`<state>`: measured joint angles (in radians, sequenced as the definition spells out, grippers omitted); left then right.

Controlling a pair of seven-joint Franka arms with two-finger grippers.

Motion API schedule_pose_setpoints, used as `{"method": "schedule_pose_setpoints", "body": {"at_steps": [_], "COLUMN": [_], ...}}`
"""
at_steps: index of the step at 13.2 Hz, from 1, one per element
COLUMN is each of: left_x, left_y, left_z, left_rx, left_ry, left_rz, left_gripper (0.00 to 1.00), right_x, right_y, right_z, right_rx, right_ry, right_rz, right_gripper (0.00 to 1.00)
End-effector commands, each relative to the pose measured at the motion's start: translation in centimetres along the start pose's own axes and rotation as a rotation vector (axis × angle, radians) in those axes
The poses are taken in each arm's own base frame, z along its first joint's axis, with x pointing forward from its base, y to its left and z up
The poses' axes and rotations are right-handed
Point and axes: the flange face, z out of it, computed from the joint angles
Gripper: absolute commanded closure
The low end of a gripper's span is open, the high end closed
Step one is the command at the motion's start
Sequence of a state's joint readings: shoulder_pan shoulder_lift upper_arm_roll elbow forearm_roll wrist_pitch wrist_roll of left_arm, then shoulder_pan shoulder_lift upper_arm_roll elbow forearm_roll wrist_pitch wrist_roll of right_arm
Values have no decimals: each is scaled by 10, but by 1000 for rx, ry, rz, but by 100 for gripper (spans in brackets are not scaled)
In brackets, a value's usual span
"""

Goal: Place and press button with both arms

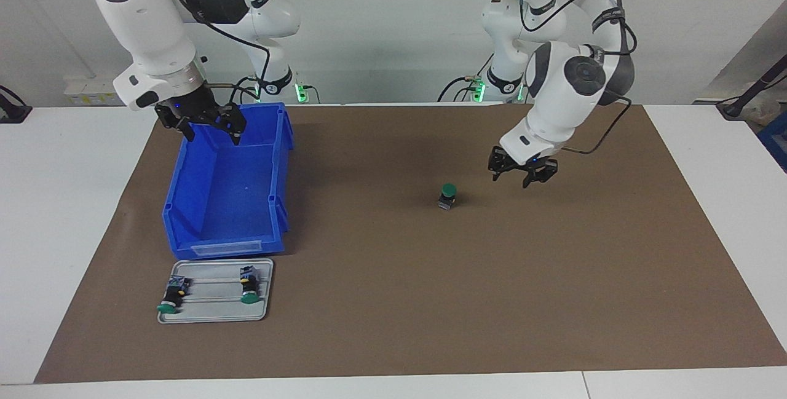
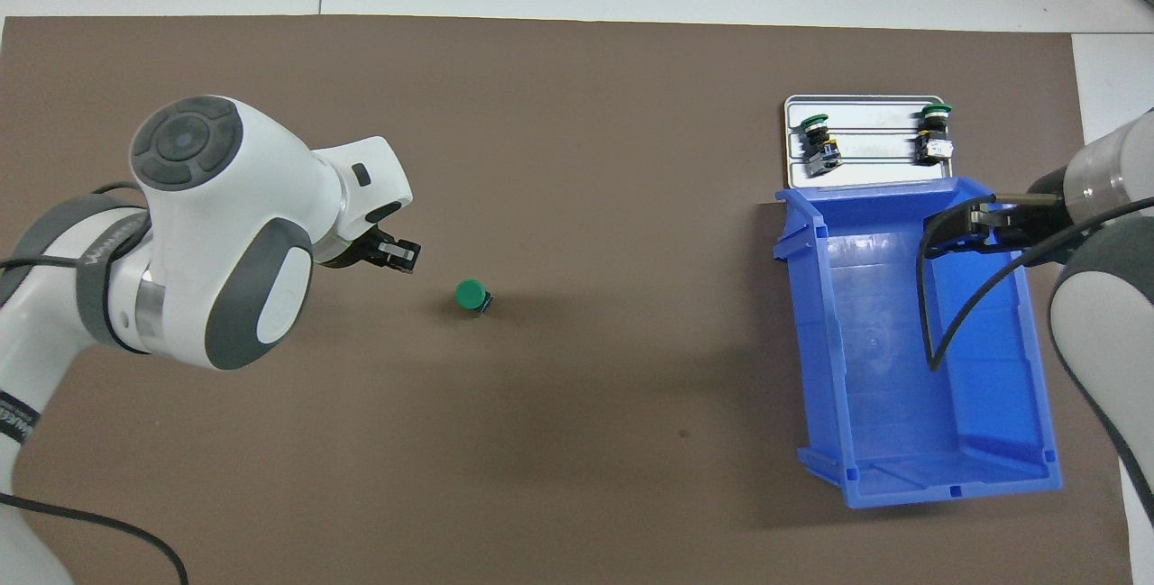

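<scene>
Standing upright mid-frame, button | left gripper just right of it, nearer, fingers apart, empty | right gripper upper left, spread, empty

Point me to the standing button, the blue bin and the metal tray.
standing button (image 1: 449, 190): facing view, green cap.
blue bin (image 1: 280, 141): facing view, side wall.
metal tray (image 1: 212, 288): facing view, bare middle.

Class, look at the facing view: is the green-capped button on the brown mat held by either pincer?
No. The button stands alone on the mat, apart from the left pincer, which hangs beside it, while the right pincer is over the blue bin.
</scene>
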<state>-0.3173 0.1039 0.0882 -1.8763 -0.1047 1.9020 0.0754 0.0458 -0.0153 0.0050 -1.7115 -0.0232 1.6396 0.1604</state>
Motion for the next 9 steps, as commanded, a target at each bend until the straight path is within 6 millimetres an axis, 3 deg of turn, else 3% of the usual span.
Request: {"method": "schedule_pose_setpoints", "body": {"at_steps": [1, 2, 5, 7, 9], "left_x": [-26, -33, -51, -50, -46], "left_y": [-47, -68, -102, -113, -109], "left_z": [-31, -42, -93, -139, -176], "left_rx": [-6, -5, 125, 135, 98], "left_ry": [-26, -11, 59, 96, 117], "left_rz": [-65, -61, -2, -22, -32], "left_gripper": [0, 0, 0, 0, 0], "right_x": [-1, -1, 0, -1, -1], "right_y": [1, 1, 2, 1, 1], "right_z": [0, 0, 0, 0, 0], "right_rx": [0, 0, 0, 0, 0], "right_ry": [-2, -2, -2, -2, -2], "right_rz": [-22, -22, -21, -22, -22], "right_gripper": [0, 0, 0, 0, 0]}}
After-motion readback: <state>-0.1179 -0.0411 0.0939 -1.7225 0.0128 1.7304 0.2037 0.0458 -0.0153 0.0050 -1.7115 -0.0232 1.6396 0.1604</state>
